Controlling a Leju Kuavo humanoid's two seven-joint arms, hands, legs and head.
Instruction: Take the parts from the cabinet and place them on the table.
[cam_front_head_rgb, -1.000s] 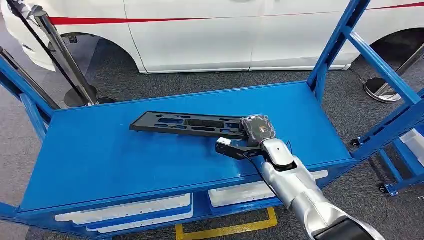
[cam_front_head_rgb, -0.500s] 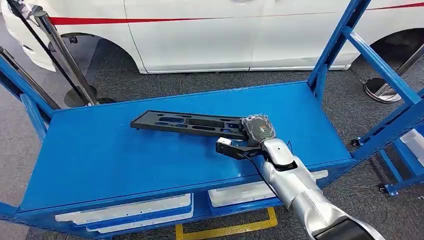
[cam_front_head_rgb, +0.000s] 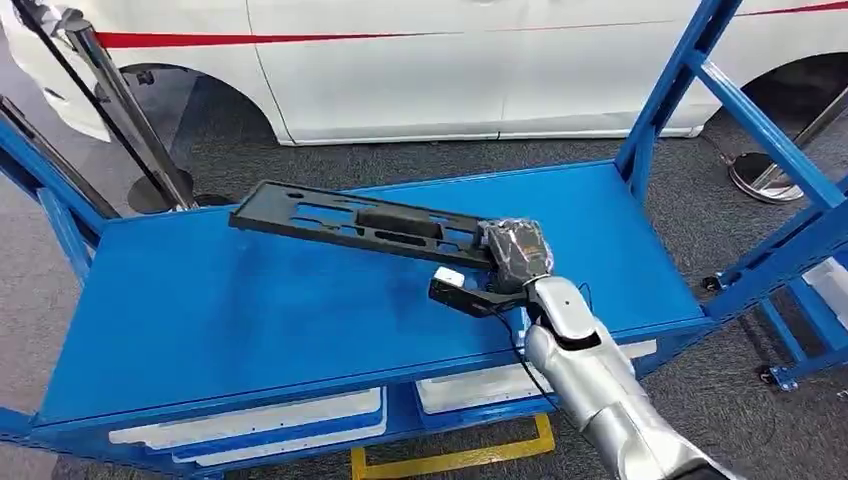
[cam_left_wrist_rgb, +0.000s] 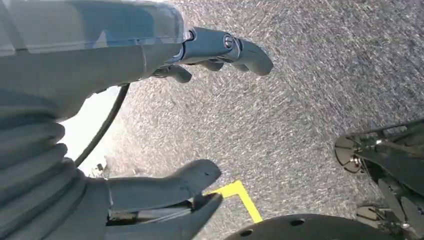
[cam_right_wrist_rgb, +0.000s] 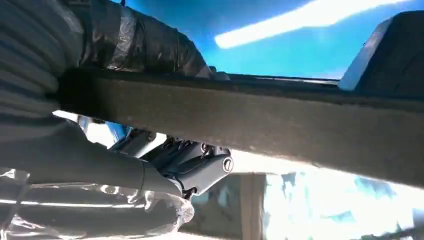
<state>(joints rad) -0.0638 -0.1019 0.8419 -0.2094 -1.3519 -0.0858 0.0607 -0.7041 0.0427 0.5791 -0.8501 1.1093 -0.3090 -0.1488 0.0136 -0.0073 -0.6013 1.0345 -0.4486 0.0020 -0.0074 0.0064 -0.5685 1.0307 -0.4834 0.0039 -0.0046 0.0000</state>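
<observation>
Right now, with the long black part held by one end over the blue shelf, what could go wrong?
1. The right robot hand grips the long black part only at its near end; the free length could twist or slip from the grip.
2. The far end points toward the blue frame rail, so a swing could strike it.
3. A drop would land on the blue shelf.

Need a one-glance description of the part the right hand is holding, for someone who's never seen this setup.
Find the blue cabinet in front of the white car. Above its flat top shelf, the right hand grips one end of a long black part, which angles up and away from that hand. It is a flat, narrow panel full of cut-out slots, unlike the white trays stored on the shelf below.
</observation>
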